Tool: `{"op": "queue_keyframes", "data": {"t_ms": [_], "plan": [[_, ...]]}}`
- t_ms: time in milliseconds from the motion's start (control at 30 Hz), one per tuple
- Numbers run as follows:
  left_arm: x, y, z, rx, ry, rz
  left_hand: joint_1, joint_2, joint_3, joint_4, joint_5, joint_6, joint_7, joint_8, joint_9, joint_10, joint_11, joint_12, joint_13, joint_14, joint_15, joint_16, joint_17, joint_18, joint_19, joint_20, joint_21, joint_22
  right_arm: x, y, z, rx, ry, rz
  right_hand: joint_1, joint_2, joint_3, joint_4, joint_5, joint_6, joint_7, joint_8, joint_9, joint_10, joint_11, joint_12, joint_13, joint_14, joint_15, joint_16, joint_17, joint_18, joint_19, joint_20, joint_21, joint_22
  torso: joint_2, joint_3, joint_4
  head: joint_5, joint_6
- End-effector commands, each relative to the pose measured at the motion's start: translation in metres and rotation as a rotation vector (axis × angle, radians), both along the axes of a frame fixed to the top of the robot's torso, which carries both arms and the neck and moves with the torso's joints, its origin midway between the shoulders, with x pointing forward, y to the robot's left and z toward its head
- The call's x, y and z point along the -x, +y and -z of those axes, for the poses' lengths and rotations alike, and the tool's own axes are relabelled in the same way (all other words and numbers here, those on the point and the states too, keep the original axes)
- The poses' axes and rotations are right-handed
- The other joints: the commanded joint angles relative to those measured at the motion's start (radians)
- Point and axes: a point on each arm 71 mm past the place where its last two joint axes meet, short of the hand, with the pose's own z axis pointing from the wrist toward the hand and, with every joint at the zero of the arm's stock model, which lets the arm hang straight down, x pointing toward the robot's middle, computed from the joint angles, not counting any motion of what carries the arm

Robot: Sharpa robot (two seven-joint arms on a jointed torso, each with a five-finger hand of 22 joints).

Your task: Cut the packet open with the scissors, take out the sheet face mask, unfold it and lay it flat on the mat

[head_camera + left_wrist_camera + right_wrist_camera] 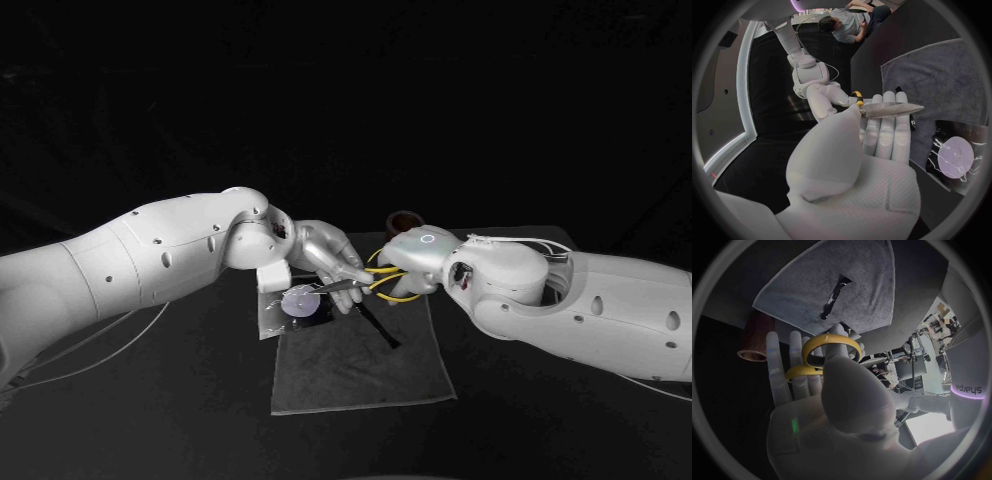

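Right hand [837, 412] grips the scissors [833, 339] by smooth yellow loops; steel blades cross straight fingers of the left hand [856, 167] (grip unclear); shiny packet [957, 158] lies at the fuzzy mat [941, 79] edge.

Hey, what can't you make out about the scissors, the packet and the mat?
Left wrist view: the left robot hand hides with its thumb whether it pinches the scissors blade or only touches it.
Head view: that hand's wrist overlaps the packet top, so cut or uncut is unclear.
Right wrist view: the right robot hand hides the blades.
Head view: the dark strip on the mat is too small to identify.
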Motion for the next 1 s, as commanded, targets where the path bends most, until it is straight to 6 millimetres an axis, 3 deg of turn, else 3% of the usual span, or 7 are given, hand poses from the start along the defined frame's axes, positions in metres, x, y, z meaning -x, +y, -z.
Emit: {"op": "queue_keyframes", "data": {"t_ms": [33,200,367,533,667,833,1000], "plan": [[0.0011,-0.0012,0.0002,-0.002,-0.006,0.017,-0.042,-0.051,0.156,-0.079,0.005,0.008,-0.002,0.017,0.023,0.022,-0.008,0.0,0.002,0.014,-0.004,-0.006,0.018,0.004,0.013,-0.002,0.013,0.004,-0.0017,-0.0006,-0.0047,-0.031,-0.039,0.005,0.048,0.031,-0.022,0.019,0.003,-0.008,0.009,-0.018,-0.004,0.051,-0.013,-0.006,-0.002,-0.021,0.014,-0.022,-0.005,0.11,-0.015,0.001,-0.018,-0.007,0.0,0.0002,-0.0004,0.0,-0.001],[0.001,-0.0012,0.0012,-0.02,-0.01,0.009,-0.108,-0.083,0.261,-0.131,0.006,0.01,-0.004,0.034,0.05,0.038,-0.011,0.002,0.003,0.026,-0.008,-0.009,0.039,0.005,0.017,-0.009,0.028,0.01,-0.0012,0.0006,-0.007,-0.075,-0.045,-0.001,0.042,-0.029,0.039,0.061,0.0,-0.031,0.015,-0.053,-0.007,-0.034,0.001,-0.004,-0.004,-0.072,0.036,-0.072,-0.028,0.11,-0.039,0.022,-0.057,-0.026,0.0,0.0002,0.0005,0.001,-0.001],[-0.0004,-0.0001,0.0027,-0.043,-0.013,-0.02,-0.207,-0.102,0.363,-0.208,0.005,0.016,-0.007,0.048,0.078,0.058,-0.015,0.002,0.003,0.043,-0.013,-0.014,0.063,0.002,0.018,-0.017,0.055,0.022,-0.0003,0.0014,-0.007,-0.103,-0.019,-0.008,0.02,-0.207,0.32,0.193,-0.003,-0.045,0.013,-0.106,-0.011,-0.099,0.011,-0.002,-0.004,-0.11,0.053,-0.132,-0.081,0.111,-0.066,0.043,-0.125,-0.061,0.0,0.0004,-0.0004,0.003,-0.002],[-0.0019,0.0016,0.0046,-0.065,-0.007,-0.05,-0.242,-0.104,0.388,-0.239,0.007,0.02,-0.007,0.052,0.088,0.066,-0.017,0.003,0.003,0.049,-0.015,-0.016,0.072,0.003,0.016,-0.02,0.066,0.027,0.0007,0.0013,-0.0061,-0.115,0.014,-0.011,-0.023,-0.308,0.503,0.231,0.003,-0.047,0.008,-0.133,-0.03,-0.148,0.002,-0.004,-0.005,-0.134,0.06,-0.167,-0.131,0.112,-0.101,0.062,-0.189,-0.089,0.0,0.0007,-0.0001,0.004,-0.005],[-0.0026,0.0022,0.0059,-0.077,0.0,-0.065,-0.272,-0.103,0.408,-0.265,0.007,0.024,-0.009,0.054,0.097,0.073,-0.019,0.003,0.004,0.056,-0.018,-0.018,0.079,0.003,0.016,-0.023,0.077,0.032,0.0019,0.0017,-0.0053,-0.129,0.047,-0.01,-0.042,-0.332,0.552,0.23,0.004,-0.055,-0.016,-0.15,-0.042,-0.189,-0.027,-0.008,-0.006,-0.166,0.066,-0.202,-0.159,0.087,-0.201,0.084,-0.261,-0.092,0.001,0.0007,-0.0005,0.005,-0.006],[-0.0026,0.0023,0.0083,-0.09,0.011,-0.075,-0.297,-0.101,0.424,-0.286,0.007,0.026,-0.01,0.056,0.104,0.078,-0.021,0.003,0.004,0.061,-0.019,-0.02,0.084,0.003,0.015,-0.024,0.085,0.036,0.0022,0.0017,-0.0023,-0.127,0.114,-0.002,-0.034,-0.334,0.583,0.223,0.008,-0.074,-0.007,-0.166,-0.053,-0.218,-0.016,-0.008,-0.006,-0.156,0.035,-0.206,-0.168,0.073,-0.248,0.085,-0.283,-0.092,0.0,0.0007,-0.0007,0.006,-0.008],[-0.0022,0.0024,0.01,-0.096,0.019,-0.08,-0.312,-0.099,0.432,-0.297,0.007,0.027,-0.011,0.057,0.109,0.081,-0.022,0.004,0.004,0.064,-0.02,-0.021,0.088,0.003,0.014,-0.025,0.09,0.038,0.0007,0.0008,0.0017,-0.104,0.17,0.012,-0.037,-0.343,0.609,0.217,0.008,-0.104,-0.018,-0.184,-0.063,-0.262,-0.03,-0.008,-0.006,-0.177,0.032,-0.212,-0.184,0.023,-0.509,0.087,-0.328,-0.11,0.0,0.0005,-0.0007,0.007,-0.01]]}}
